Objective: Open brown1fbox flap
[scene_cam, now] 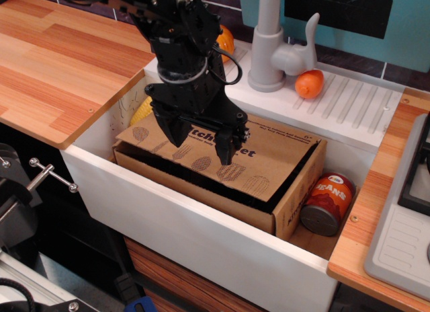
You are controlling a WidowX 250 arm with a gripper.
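Observation:
The brown1fbox (295,198) lies in the white sink basin (201,238) and fills most of it. Its flap (269,161) lies nearly flat on top, printed face up, with black lettering and dotted ovals. A dark gap runs under the flap's front edge, above the box's front wall. My black gripper (200,142) hangs over the flap's left-middle part. It is open, with its fingertips (225,154) at or just above the cardboard. The lettering shows between the fingers. I cannot tell whether they touch the flap.
A red bean can (327,203) stands in the basin, right of the box. A yellow object (141,113) sits behind the box's left end. A grey faucet (265,43) and an orange fruit (309,83) are on the back ledge. Wooden counters (60,63) flank the sink, and a stove (410,211) is at the right.

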